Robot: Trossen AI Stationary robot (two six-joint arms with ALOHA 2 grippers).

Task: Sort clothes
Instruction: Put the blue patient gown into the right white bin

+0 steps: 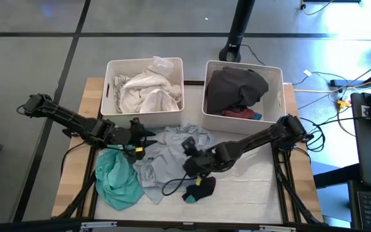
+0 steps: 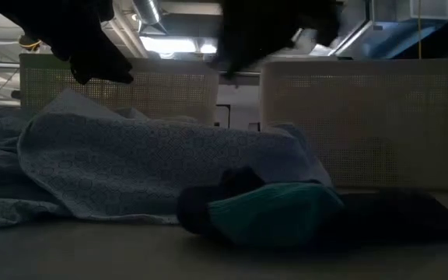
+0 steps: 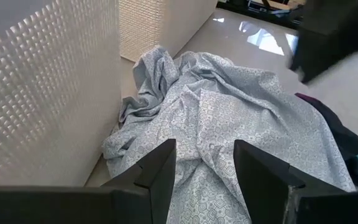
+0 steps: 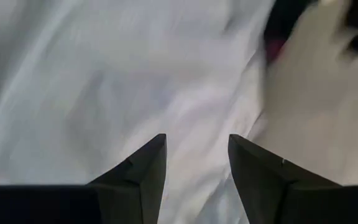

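Observation:
A pale grey-blue patterned garment (image 1: 166, 158) lies crumpled on the table in front of the two bins; it also shows in the low view (image 2: 154, 163) and the left wrist view (image 3: 241, 118). A teal-green garment (image 1: 116, 177) lies to its left. A small black and teal piece (image 1: 198, 188) lies near the front edge and shows in the low view (image 2: 271, 214). My left gripper (image 1: 148, 136) is open just over the grey-blue garment's left edge (image 3: 204, 146). My right gripper (image 1: 189, 166) is open over the same garment's right part (image 4: 196, 140). Neither holds anything.
A white bin (image 1: 111, 87) with white clothes stands at the far left. A white bin (image 1: 277, 93) with black and dark red clothes stands at the far right. Bare table (image 1: 256, 187) lies at the near right.

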